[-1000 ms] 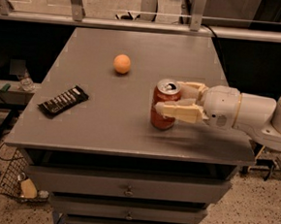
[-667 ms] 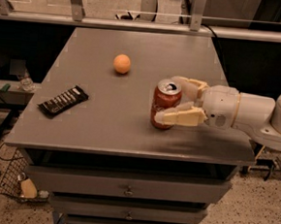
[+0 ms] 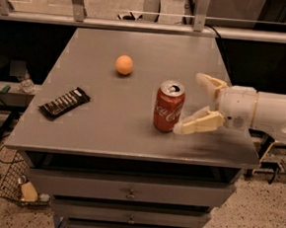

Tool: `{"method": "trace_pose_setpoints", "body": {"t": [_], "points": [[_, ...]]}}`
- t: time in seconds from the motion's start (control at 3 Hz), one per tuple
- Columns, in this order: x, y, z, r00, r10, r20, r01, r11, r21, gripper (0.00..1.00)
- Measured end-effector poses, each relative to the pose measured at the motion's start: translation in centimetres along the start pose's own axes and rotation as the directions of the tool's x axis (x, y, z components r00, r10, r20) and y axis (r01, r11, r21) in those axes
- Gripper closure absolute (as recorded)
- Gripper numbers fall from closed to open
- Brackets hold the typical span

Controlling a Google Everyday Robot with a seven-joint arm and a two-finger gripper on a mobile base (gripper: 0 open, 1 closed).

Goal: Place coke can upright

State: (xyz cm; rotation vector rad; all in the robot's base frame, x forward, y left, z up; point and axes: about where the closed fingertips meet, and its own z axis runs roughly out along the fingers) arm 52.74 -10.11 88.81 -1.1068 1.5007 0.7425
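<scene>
The red cylindrical aluminium coke can (image 3: 169,105) stands upright on the grey flat-topped table (image 3: 107,133), right of centre and nearer the front edge. The white two-finger claw (image 3: 189,104) hovers just beside the can's right side with its fingers spread apart, holding nothing. It reaches in over the table's right edge. Bare surface separates the can from the small orange ball (image 3: 124,65) and the dark wrapped bar (image 3: 64,102).
</scene>
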Motion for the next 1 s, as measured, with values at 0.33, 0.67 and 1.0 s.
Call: {"method": "trace_pose_setpoints", "body": {"t": [0.33, 0.67, 1.0], "points": [[2.1, -2.4, -4.0, 0.973, -0.087, -0.212, 0.101, 0.9932, 0.057, 0.00], [3.7, -4.3, -8.0, 0.905, -0.141, -0.401, 0.189, 0.9786, 0.082, 0.00], [4.4, -4.6, -8.5, 0.890, -0.149, -0.431, 0.202, 0.9762, 0.079, 0.00]]}}
